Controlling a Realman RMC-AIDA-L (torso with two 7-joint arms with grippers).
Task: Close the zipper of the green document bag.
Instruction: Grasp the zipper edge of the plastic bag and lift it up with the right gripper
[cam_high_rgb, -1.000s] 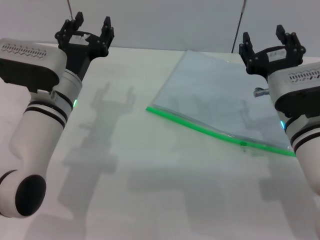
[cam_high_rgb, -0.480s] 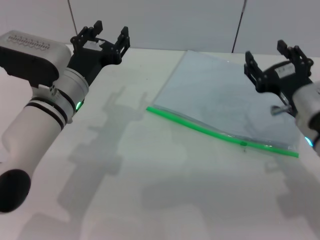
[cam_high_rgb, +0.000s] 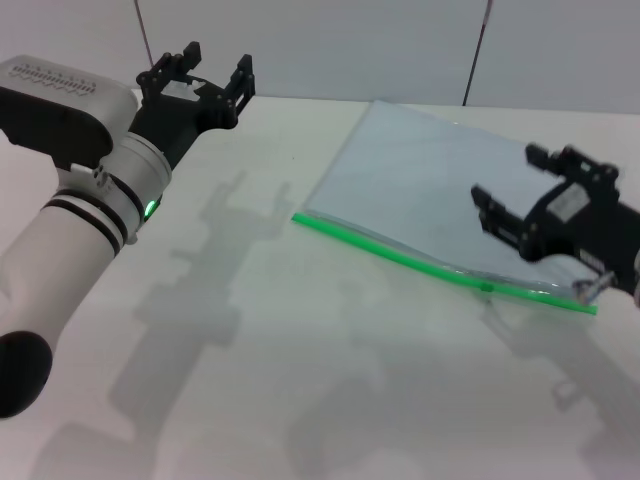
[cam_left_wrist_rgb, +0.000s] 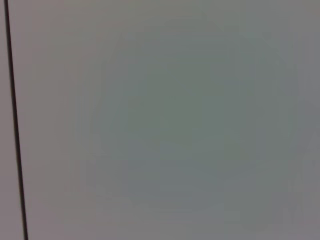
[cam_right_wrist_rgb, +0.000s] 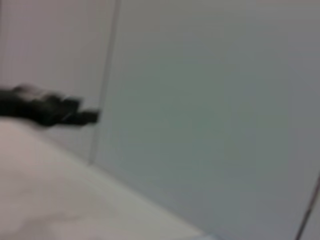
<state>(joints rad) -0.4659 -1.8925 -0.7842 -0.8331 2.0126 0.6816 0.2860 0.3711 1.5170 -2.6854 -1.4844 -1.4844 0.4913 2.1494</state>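
Observation:
The green document bag (cam_high_rgb: 425, 180) lies flat on the white table at centre right, a translucent pale pouch. Its zipper (cam_high_rgb: 400, 256) is the bright green strip along the near edge, with a small dark slider (cam_high_rgb: 487, 287) toward its right end. My right gripper (cam_high_rgb: 508, 176) hovers well above the bag's right part, just behind the slider, open and holding nothing. My left gripper (cam_high_rgb: 200, 68) is raised at the far left, well away from the bag, open and empty. The left wrist view shows only wall.
The white table (cam_high_rgb: 260, 340) stretches in front of and left of the bag. A grey wall with thin dark seams (cam_high_rgb: 478, 50) stands behind. In the right wrist view a dark gripper (cam_right_wrist_rgb: 45, 107) shows far off above the table.
My right arm has swung down and leftward, from above the bag's far right corner to well above its right end. My left gripper shifted slightly right, then held still.

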